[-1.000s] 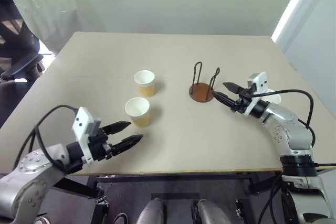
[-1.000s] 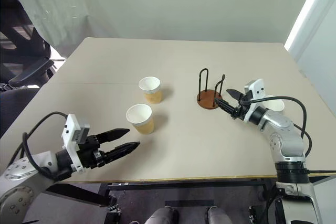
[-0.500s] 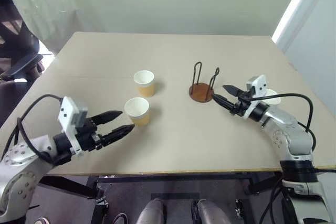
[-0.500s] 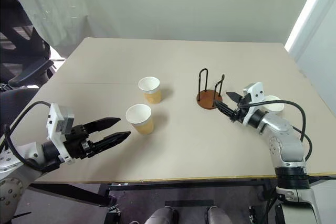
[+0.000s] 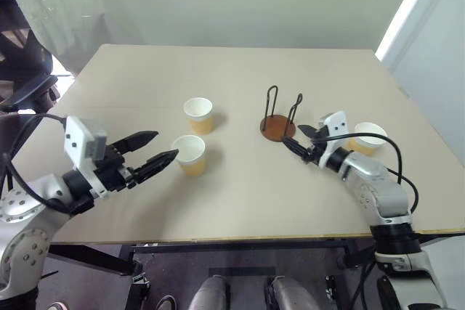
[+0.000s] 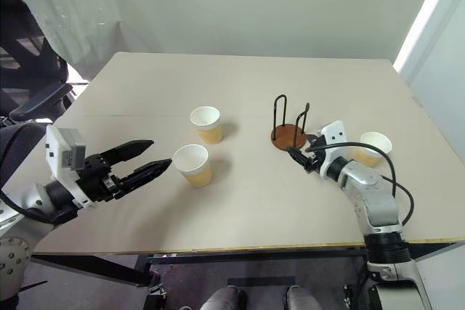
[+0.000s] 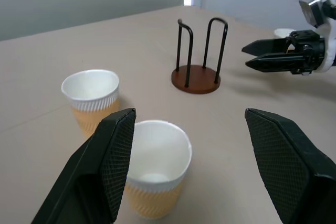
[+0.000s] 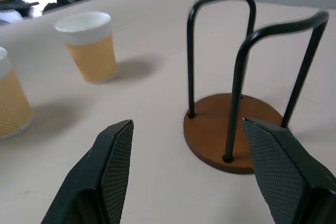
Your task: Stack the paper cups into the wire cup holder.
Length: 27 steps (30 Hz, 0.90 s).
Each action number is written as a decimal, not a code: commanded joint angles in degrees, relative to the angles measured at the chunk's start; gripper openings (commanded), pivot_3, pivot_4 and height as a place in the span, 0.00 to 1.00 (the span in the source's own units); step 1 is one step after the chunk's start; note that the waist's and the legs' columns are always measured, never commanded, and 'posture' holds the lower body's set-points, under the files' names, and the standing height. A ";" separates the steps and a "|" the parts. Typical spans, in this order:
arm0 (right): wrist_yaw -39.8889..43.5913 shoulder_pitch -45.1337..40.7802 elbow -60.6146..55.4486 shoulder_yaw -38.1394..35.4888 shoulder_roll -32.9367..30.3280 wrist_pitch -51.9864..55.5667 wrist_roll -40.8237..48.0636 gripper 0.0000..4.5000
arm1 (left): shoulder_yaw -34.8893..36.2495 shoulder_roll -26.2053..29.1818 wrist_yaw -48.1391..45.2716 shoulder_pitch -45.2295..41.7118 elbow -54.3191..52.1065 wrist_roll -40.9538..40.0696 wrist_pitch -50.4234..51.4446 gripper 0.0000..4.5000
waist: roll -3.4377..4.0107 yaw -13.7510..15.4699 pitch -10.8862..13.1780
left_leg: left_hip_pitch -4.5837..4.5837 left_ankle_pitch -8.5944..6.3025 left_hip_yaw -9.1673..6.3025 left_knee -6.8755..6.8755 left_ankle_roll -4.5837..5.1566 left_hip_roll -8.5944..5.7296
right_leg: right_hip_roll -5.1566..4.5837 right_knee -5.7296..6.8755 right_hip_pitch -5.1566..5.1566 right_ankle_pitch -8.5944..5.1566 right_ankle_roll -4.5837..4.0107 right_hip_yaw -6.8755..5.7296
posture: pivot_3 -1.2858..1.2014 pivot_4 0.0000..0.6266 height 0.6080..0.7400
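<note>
We are working over a broad beige table [image 5: 240, 78], and by the look of it we are at the very start of the stacking: the wire cup holder [image 5: 279, 117] is standing empty a little right of the table's middle, and all three paper cups are sitting upright on the tabletop.

We are lining up the left gripper [image 5: 149, 149] on the nearest cup [image 5: 190, 154]. Its jaws are standing wide with nothing between them, the tips just beside that cup's left side, not touching it. In the left wrist view the cup [image 7: 156, 167] is sitting low between the two fingers. The next move, as we judge it, is calling for a short reach to the right so the fingers straddle the cup wall, then a gentle squeeze, since thin paper will be buckling under a hard one.

We are holding the right gripper [image 5: 298, 139] wide and empty too, its tips just beside the near right edge of the holder's reddish-brown base, perhaps to steady it.

The second cup [image 5: 198, 115] is standing farther back, left of the holder. The third cup [image 5: 368, 138] is sitting right of the holder, beyond the right arm.
</note>
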 commanded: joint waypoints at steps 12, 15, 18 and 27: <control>-8.49 -6.17 7.50 1.91 3.75 -0.78 -8.54 0.75 | -0.08 -0.67 0.28 0.17 -1.23 1.10 -1.47 0.79 | 0.00 0.06 0.00 | -0.01 -0.05 -0.01 -0.02 -0.08 0.05 | 0.04 0.00 -0.05 -0.01 -0.04 -0.01 | 0.52 0.24 1.00; -9.80 -8.16 11.11 1.95 5.39 -2.67 -9.72 0.75 | 0.09 -0.63 0.43 0.55 -1.67 1.03 -1.35 0.79 | 0.00 0.04 0.00 | -0.01 -0.06 0.00 -0.03 -0.10 0.13 | 0.11 0.03 -0.09 0.00 -0.08 -0.01 | 0.52 0.24 1.00; -10.36 -10.10 14.50 2.12 6.55 -4.79 -10.67 0.75 | 0.26 -0.56 0.61 0.82 -2.03 0.92 -1.24 0.79 | 0.00 0.02 0.00 | -0.01 -0.08 0.00 -0.03 -0.13 0.21 | 0.18 0.06 -0.13 0.01 -0.12 -0.01 | 0.52 0.24 1.00; -10.71 -13.06 19.57 1.69 7.86 -8.38 -11.77 0.62 | 0.94 -0.46 1.61 2.08 -3.09 0.52 -1.12 0.80 | 0.00 0.09 0.00 | -0.06 -0.22 0.01 -0.04 -0.33 0.38 | 0.30 0.08 -0.20 0.01 -0.11 -0.06 | 0.52 0.24 1.00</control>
